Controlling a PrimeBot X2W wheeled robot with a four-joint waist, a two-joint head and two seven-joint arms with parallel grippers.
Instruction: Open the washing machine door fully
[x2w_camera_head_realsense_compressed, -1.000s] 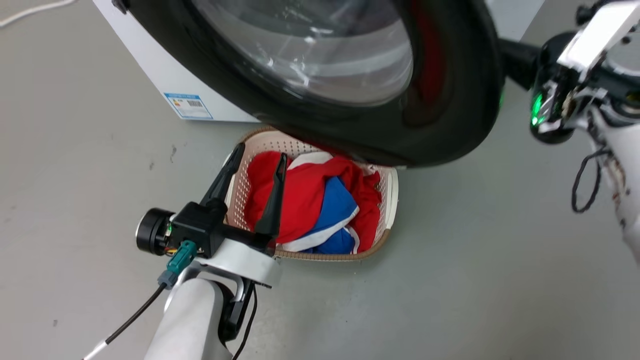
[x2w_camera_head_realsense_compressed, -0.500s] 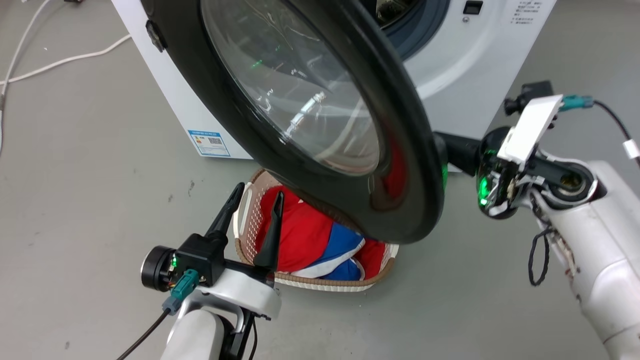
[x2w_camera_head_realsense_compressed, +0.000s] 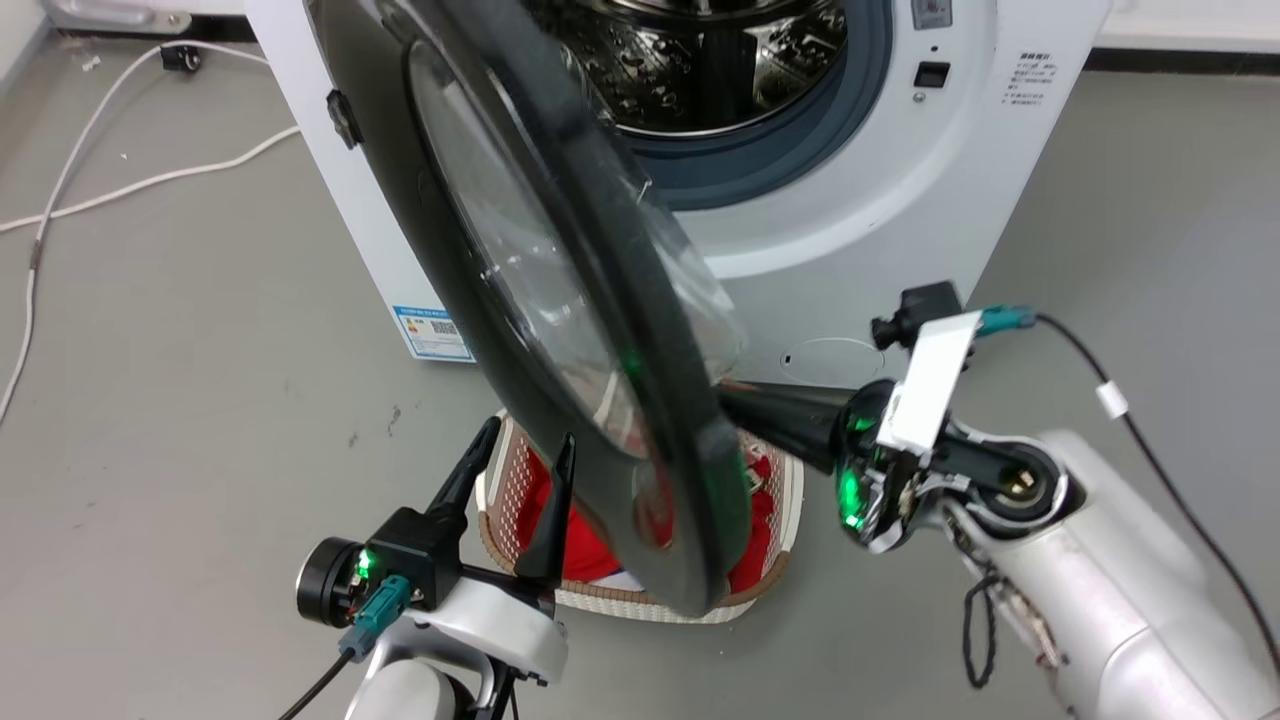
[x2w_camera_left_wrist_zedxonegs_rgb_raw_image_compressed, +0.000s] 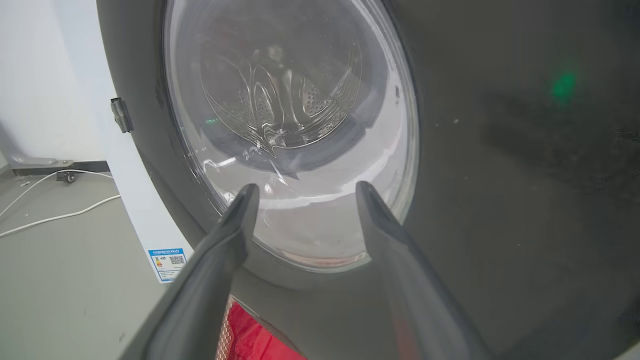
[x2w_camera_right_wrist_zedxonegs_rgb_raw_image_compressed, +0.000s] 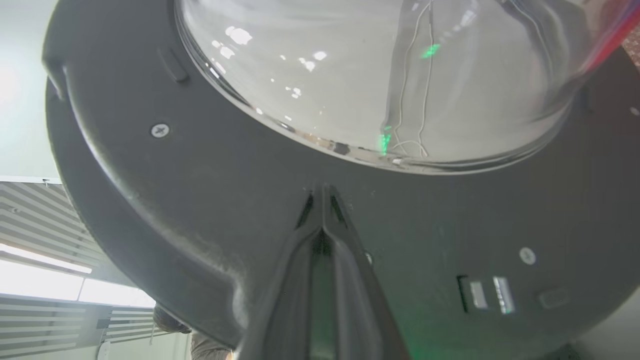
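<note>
The floor (x2w_camera_head_realsense_compressed: 200, 480) is plain smooth grey, with a few dark scuffs (x2w_camera_head_realsense_compressed: 393, 418) near the middle. The washing machine (x2w_camera_head_realsense_compressed: 860, 230) sits straight on it at the far side. Just in front of that, nearer, there's a cream laundry basket (x2w_camera_head_realsense_compressed: 600, 602). It's mostly hidden, holding what looks like red cloth (x2w_camera_head_realsense_compressed: 588, 548). Far left, a white cable (x2w_camera_head_realsense_compressed: 120, 190) snakes across the floor.

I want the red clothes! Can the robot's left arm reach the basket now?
Probably, at its left rim: the open left gripper sits well above the basket, nothing between. The washing machine door hangs over the rest and blocks it.
</note>
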